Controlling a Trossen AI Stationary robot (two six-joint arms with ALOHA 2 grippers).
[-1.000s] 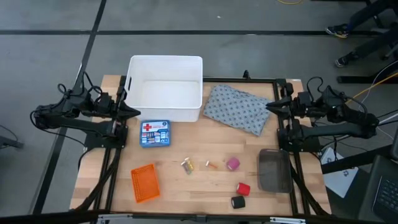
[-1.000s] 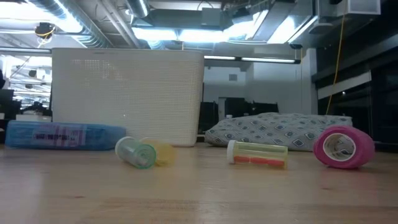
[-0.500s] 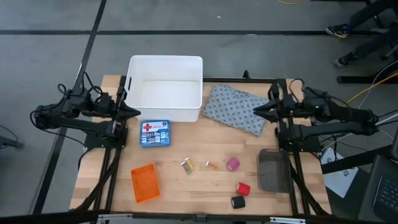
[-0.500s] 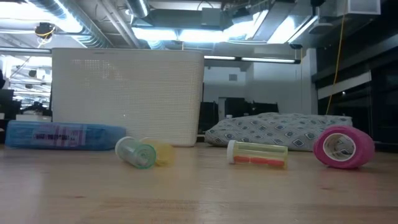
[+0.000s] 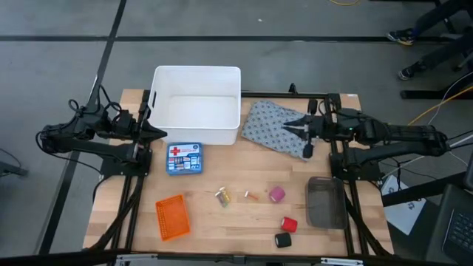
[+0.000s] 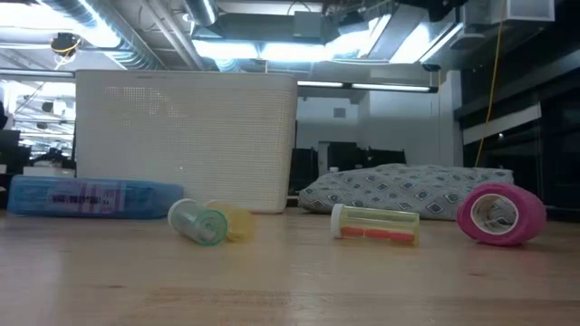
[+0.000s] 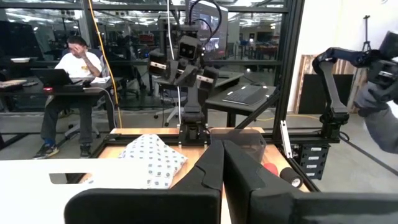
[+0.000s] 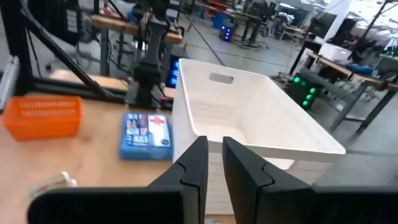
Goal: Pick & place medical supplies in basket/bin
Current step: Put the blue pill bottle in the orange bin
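The grey dotted pack (image 5: 277, 125) (image 6: 408, 192) lies flat on the table to the right of the white tub (image 5: 196, 103) (image 6: 186, 140) (image 8: 249, 112). My right gripper (image 5: 290, 125) (image 8: 214, 158) hovers over the pack's right part, pointing toward the table's left, its fingers a narrow gap apart. The pink roll (image 5: 276, 194) (image 6: 500, 215), red roll (image 5: 289, 224) and black roll (image 5: 283, 240) rest on the near right of the table. Small tan vials (image 5: 222, 196) (image 6: 374, 225) lie mid-table. The orange basket (image 5: 171, 217) and dark tray (image 5: 325, 202) sit near the front. My left gripper (image 5: 159, 133) (image 7: 222, 165) is shut and waits left of the tub.
A blue first-aid box (image 5: 184, 158) (image 8: 146, 134) lies just in front of the tub. Bare wood shows between the box and the small vials. A person sits at a desk (image 7: 71, 62) beyond the table; shoes (image 5: 403, 35) show on the floor at the far right.
My right arm has reached from the table's right edge toward the left, and its gripper now stands over the grey pack's right part. The left arm and every object have stayed put.
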